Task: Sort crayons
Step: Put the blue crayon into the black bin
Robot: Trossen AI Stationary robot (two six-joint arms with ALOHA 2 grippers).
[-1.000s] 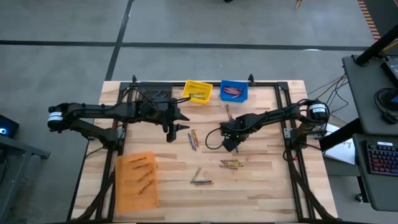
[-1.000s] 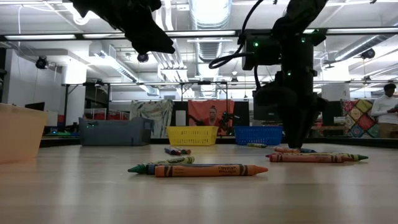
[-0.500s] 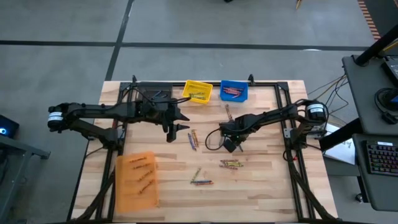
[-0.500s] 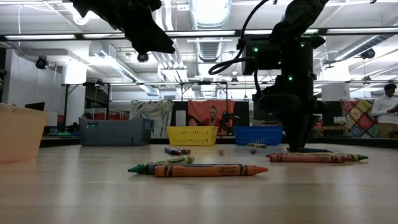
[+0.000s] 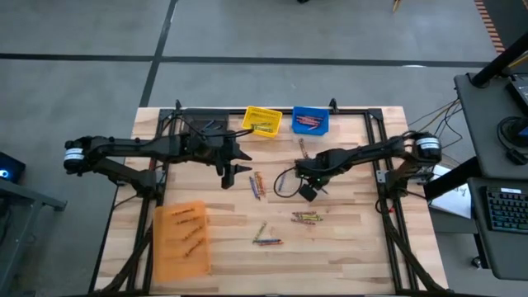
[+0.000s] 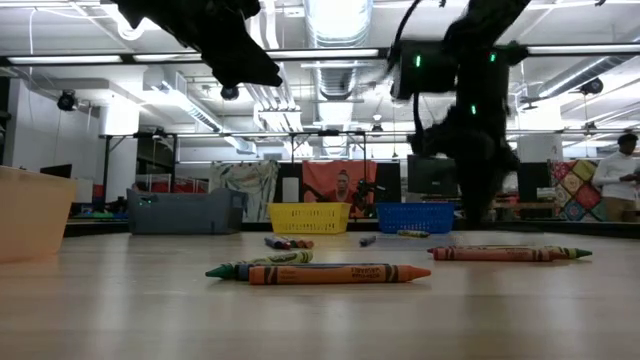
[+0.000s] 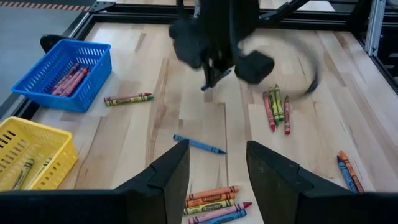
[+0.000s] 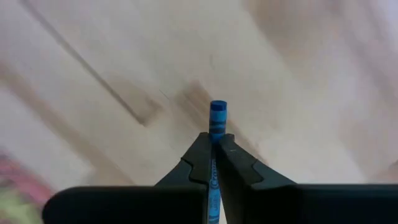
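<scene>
Crayons lie scattered in small clusters on the counter (image 5: 346, 239); more sit in the blue basket (image 5: 311, 120). Right gripper (image 8: 213, 146), fingers clamped together on a blue crayon (image 8: 217, 115), hangs mid-counter. Left gripper (image 7: 216, 163) hovers with fingers apart. Wrapper lettering on the nearest orange crayon (image 6: 338, 273) is too small to read.

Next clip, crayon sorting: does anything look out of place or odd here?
One thing: the blue plastic basket holds reddish crayons, with no blue ones visible, while the right gripper is shut on a blue crayon. The left gripper hangs open above the table. Nothing looks broken or spilled.
</scene>
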